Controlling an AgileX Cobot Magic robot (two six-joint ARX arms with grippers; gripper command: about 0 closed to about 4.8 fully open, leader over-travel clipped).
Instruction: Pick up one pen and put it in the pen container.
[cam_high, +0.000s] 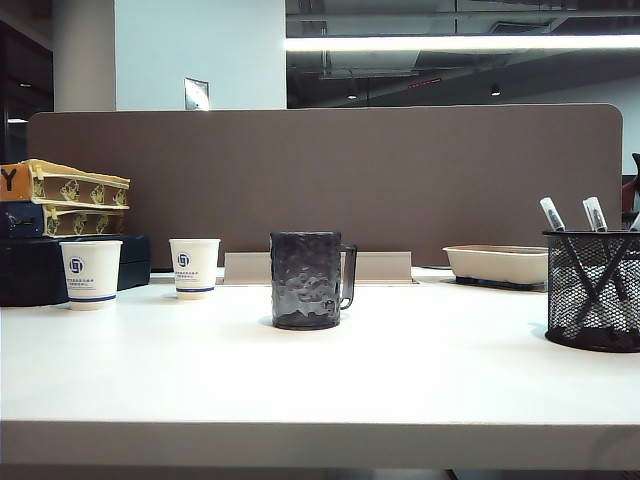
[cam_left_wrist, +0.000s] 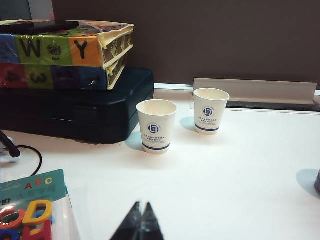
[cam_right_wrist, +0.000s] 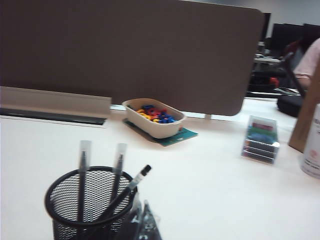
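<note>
The pen container (cam_high: 592, 290), a black wire-mesh cup, stands at the table's right edge in the exterior view. Three pens stand in it. Two upright ones (cam_right_wrist: 82, 165) (cam_right_wrist: 119, 161) have clear caps. A dark pen (cam_right_wrist: 136, 182) with a whitish marked end leans against the rim. My right gripper (cam_right_wrist: 143, 202) is shut and empty, just beside the container's (cam_right_wrist: 55, 220) wall. My left gripper (cam_left_wrist: 142, 204) is shut and empty above bare table, in front of two paper cups. Neither gripper shows in the exterior view.
A dark dimpled mug (cam_high: 307, 280) stands mid-table. Two paper cups (cam_high: 91, 273) (cam_high: 195, 267) and stacked boxes (cam_high: 60, 200) are at the left. A beige tray (cam_right_wrist: 150, 129) of coloured letters and a clear box (cam_right_wrist: 260, 139) lie behind the container. A brown divider (cam_high: 320, 170) closes the back.
</note>
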